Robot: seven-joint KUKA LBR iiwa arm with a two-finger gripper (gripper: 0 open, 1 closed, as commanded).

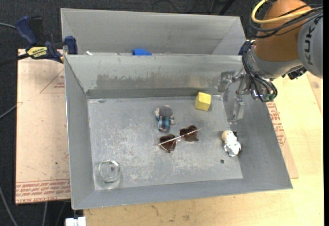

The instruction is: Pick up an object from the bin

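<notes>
The grey metal bin (77, 132) holds 5 small things, all but one well apart from its left wall. In the near left corner a clear glass cup (108, 171) stands on the floor of the bin, far from everything else. Toward the middle lies a small blue and grey toy (164, 118), too small to say what kind. Just beside it, on the side nearer the front edge, lie brown-lensed sunglasses (178, 139), slanted, with the right lens farther back than the left. Farther right, close to the foot of the far wall, sits a yellow cube (203, 101).

Near the right wall lies a small white lump with a touch of yellow (231, 143), perhaps a toy, resting on the floor about halfway between the far wall and the front edge. The gripper (236, 116) hangs low in the bin between the yellow cube and this white thing, just behind the white thing and apart from it. Nothing shows in its grasp, and I cannot tell whether it is released or clenched. The arm's orange cover (280, 29) sits beyond the far right corner of the bin.
</notes>
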